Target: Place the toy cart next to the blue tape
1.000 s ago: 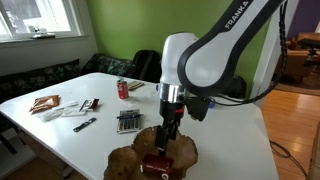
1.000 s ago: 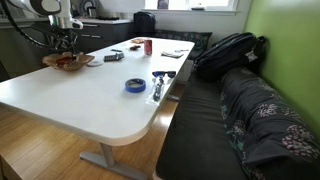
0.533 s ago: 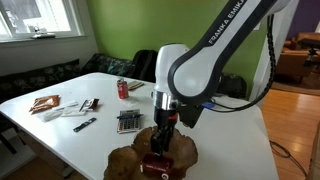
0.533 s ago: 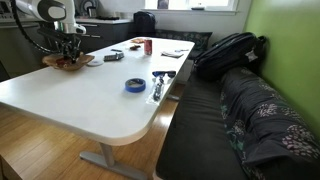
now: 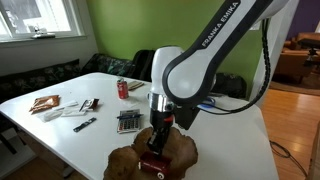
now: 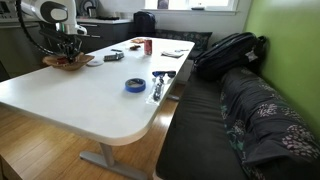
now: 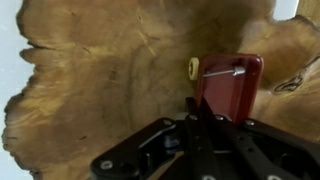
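At the near edge of the white surface, the Franka arm's gripper hangs low over the toy cart, which lies in a rough-edged wooden bowl. In the wrist view we see the dark-red cart flat on the wood grain, its near end right up against the gripper's black frame. The tips are pinching the cart. Just beyond the bowl a calculator lies flat, with a small dark tool off to its side and what look like printed cards farther along. Behind the calculator a red soda can stands upright. In an exterior view the blue tape lies flat on the surface, well apart from the bowl and the cart, nearer the bench side and just beside a few small tools. Farther back a black backpack rests on the bench, and a green wall closes the scene.
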Robot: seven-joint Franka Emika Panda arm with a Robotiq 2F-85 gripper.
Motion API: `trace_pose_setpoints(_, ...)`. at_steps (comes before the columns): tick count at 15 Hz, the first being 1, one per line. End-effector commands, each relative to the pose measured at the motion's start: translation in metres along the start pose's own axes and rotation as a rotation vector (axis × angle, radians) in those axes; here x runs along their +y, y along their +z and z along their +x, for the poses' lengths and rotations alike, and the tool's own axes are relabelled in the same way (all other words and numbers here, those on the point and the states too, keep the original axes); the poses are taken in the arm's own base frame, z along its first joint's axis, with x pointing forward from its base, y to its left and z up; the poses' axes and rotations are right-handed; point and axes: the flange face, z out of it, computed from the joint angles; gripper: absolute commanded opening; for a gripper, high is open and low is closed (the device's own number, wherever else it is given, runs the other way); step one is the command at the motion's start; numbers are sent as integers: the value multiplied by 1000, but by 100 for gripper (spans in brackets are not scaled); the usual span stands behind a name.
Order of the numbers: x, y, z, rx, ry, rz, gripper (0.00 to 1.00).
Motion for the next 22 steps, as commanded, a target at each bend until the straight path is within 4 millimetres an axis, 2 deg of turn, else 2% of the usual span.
trace_pose_setpoints(1, -11, -15, -2, 27, -41, 25, 1)
trace_pose_setpoints(3, -15, -42, -5, 150, -41, 45, 1)
trace_pose_setpoints(5, -6, -72, -8, 273, 40, 48, 1)
trace_pose_setpoints(7, 21, -101, -16, 372, 133, 35, 1)
trace_pose_setpoints(10, 82, -130, -39, 476, 289, -6, 1)
trace_pose_setpoints(12, 123, -142, -57, 529, 399, -43, 1)
trace_pose_setpoints(14, 148, -149, -71, 576, 506, -75, 1)
trace_pose_setpoints(15, 142, -141, -50, 547, 420, -55, 1)
trace_pose_setpoints(17, 151, -143, -54, 553, 432, -67, 5)
trace_pose_setpoints(19, 145, -143, -51, 555, 422, -61, 1)
trace_pose_setpoints(21, 187, -150, -51, 579, 571, -118, 1)
trace_pose_setpoints(22, 216, -152, -52, 574, 612, -147, 1)
